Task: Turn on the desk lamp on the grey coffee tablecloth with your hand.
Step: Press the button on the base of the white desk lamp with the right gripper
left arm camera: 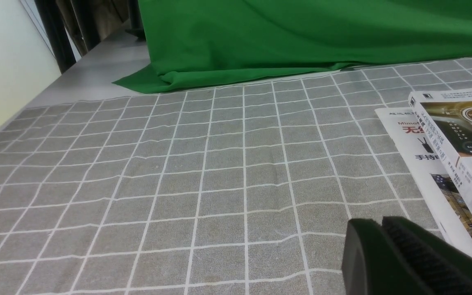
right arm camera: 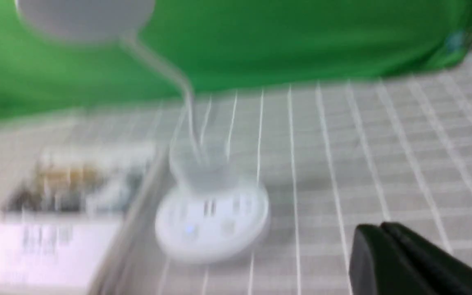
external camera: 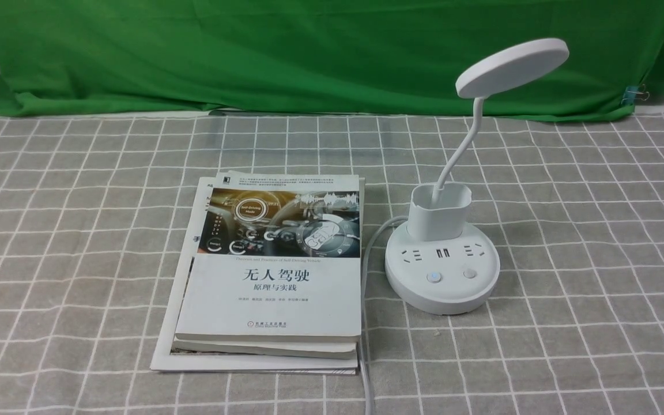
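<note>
Books (external camera: 274, 300) lay nearest in the front view, beside the lamp (external camera: 442, 262); the left wrist view had its gripper (left arm camera: 377, 221) closed; the right's showed the right gripper (right arm camera: 379, 227) closed—lamp ahead, apart—the approach seemingly pending, a button press next.

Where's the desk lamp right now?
In the front view, the desk lamp stands right of centre on the gridded tablecloth, just right of the book stack, its head before the green backdrop.
</note>
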Motion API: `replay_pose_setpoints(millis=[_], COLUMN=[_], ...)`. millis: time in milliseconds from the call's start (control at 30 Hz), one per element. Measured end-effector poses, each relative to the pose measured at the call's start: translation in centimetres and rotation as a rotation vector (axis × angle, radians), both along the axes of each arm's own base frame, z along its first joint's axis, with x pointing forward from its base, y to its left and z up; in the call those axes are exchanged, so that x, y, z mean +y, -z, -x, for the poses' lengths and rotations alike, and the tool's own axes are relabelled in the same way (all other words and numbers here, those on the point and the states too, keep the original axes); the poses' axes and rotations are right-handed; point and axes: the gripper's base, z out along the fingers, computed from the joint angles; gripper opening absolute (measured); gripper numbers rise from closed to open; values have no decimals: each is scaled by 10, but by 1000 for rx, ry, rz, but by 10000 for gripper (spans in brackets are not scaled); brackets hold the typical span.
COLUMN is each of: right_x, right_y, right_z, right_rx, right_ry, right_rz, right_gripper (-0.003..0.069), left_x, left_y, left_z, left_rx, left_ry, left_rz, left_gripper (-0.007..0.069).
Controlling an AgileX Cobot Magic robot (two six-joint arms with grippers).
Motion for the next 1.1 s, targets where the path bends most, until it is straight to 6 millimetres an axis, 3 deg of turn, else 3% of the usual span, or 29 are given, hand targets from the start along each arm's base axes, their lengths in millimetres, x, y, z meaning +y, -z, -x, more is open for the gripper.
replay_pose_setpoints(millis=[67,100,167,300,400,567,733,1100], right_x=[5,5,9,18,42,80,108,121], right_y=[-2,-2,3,12,27,44,68,104], right_z=[-23,-23,-58,-97,-129,-167,-197,-235], right_rx=[167,167,352,469,530,571,611,637], right_ry=[-66,-66,-117,-169,-255,-335,-385,-378], right_rz=[42,42,63,83,141,223,260,284], right_gripper=[31,31,31,31,31,31,31,31], left_x=[0,0,0,0,0,0,0,0], left_y=[0,0,0,0,0,0,0,0], left_z=[0,0,0,0,0,0,0,0], left_rx=[0,0,0,0,0,0,0,0], left_ry=[0,0,0,0,0,0,0,0], left_rz=[0,0,0,0,0,0,0,0], left_gripper=[19,19,19,19,19,19,19,19])
